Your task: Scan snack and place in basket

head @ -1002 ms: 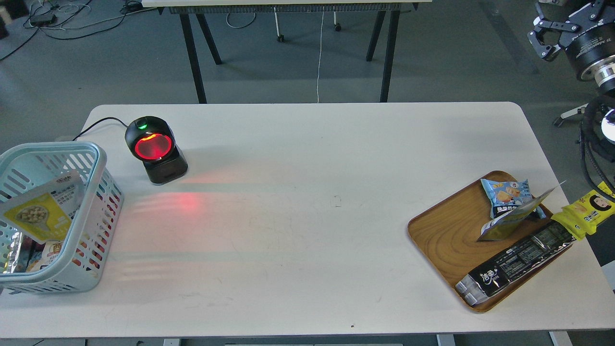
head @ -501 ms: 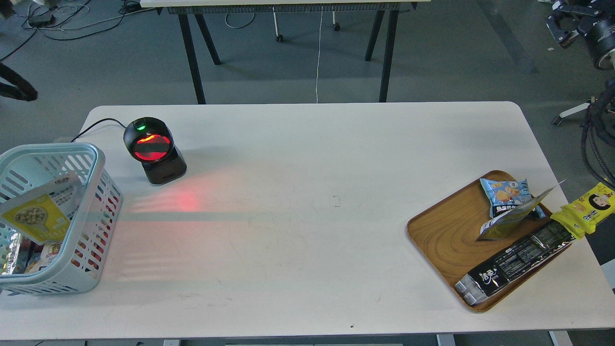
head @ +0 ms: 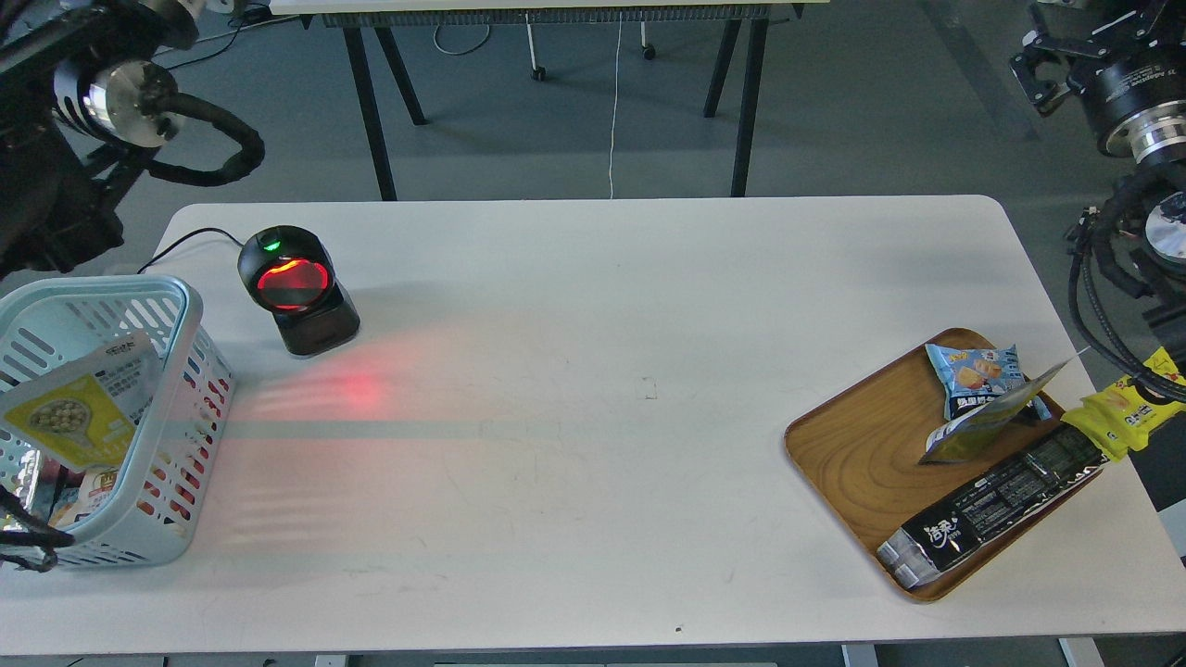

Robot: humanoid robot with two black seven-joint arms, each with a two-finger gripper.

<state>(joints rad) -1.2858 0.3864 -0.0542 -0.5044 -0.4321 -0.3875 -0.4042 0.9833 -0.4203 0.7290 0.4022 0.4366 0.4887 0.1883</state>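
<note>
Two arms only partly in frame. Left arm (head: 111,93) fills upper left corner, joint and cable showing, left end effector out of view. Right end effector (head: 1052,56) at upper right edge, dark and partly cropped; fingers not separable, cannot tell how far open, nothing seen held.

Basket (head: 181,315) cut off by left frame edge, standing on worktop (head: 593,389) at far left. Snack (head: 79,408) inside basket, leaning against right wall, yellow front with round picture facing up toward camera, silver-white top toward upper right, long axis running lower left to upper right. Lower end in view above basket rim. Other packets (head: 93,486) beneath it, mostly hidden, hard to identify. Black cable (head: 28,537) crossing basket's lower left corner.

Scanner (head: 296,287) just right of basket, apart from it, window glowing red, red patch on worktop in front.

Wooden tray (head: 852,445) at lower right, holding blue packet (head: 977,375), a tilted pouch (head: 996,417) leaning over it, and long black packet (head: 991,505) overhanging tray edges. Yellow packet (head: 1116,417) at right worktop edge, partly covered by dark cable.
</note>
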